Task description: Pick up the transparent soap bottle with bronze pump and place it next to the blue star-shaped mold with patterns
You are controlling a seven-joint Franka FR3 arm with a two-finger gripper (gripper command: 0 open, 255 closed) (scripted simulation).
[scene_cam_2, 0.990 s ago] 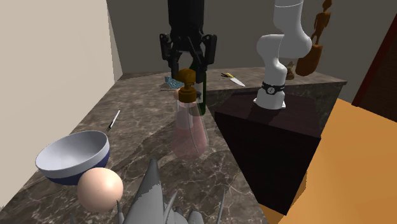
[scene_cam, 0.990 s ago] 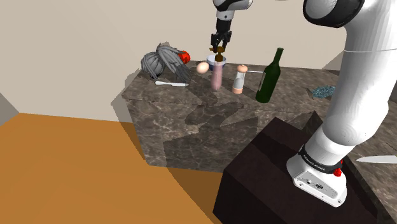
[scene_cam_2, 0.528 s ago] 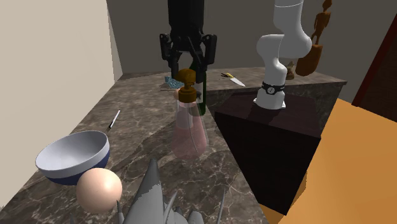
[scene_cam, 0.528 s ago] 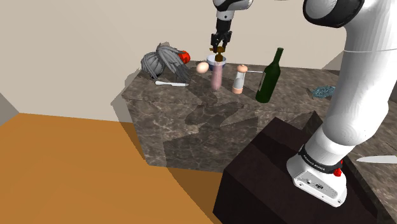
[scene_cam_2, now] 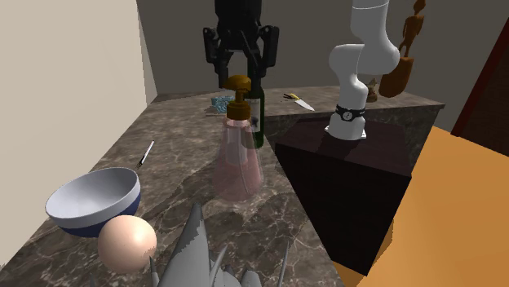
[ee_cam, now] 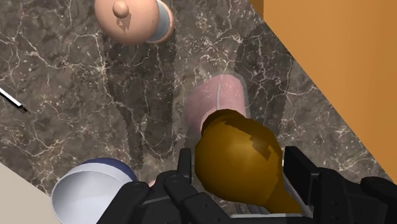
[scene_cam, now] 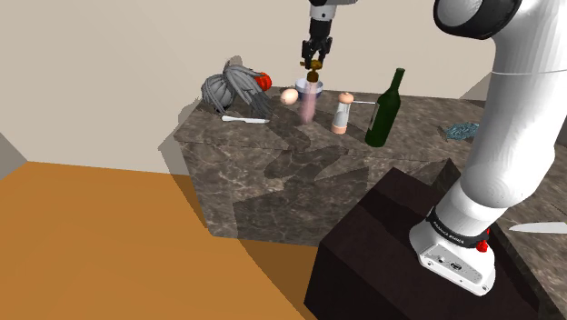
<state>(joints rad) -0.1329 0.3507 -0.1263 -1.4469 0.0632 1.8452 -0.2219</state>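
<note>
The clear soap bottle (scene_cam_2: 237, 159), pink-tinted with a bronze pump (scene_cam_2: 238, 85), hangs slightly tilted just above the dark marble counter (scene_cam_2: 175, 175). My gripper (scene_cam_2: 240, 67) is shut on the pump head from above. In the shoulder view the gripper (scene_cam: 314, 58) holds the bottle (scene_cam: 309, 105) near the counter's far end. The wrist view has the black fingers (ee_cam: 186, 170) clasping the bronze pump (ee_cam: 238, 159), with the bottle's body (ee_cam: 215, 102) beyond it. The blue star-shaped mold (scene_cam: 462, 131) lies far off at the shoulder view's right, and it also shows behind the bottle as the mold (scene_cam_2: 220, 103).
A green wine bottle (scene_cam: 384, 109) and a pale shaker (scene_cam: 343, 114) stand between the soap bottle and the mold. A bowl (scene_cam_2: 92, 200), an egg (scene_cam_2: 126, 243), a grey bristly thing (scene_cam: 234, 88) and a white utensil (scene_cam: 243, 119) sit nearby. A knife (scene_cam_2: 299, 100) lies near the stand.
The gripper has risen with the pump clasped in it. The soap bottle has come up off the counter a little and tilts slightly.
</note>
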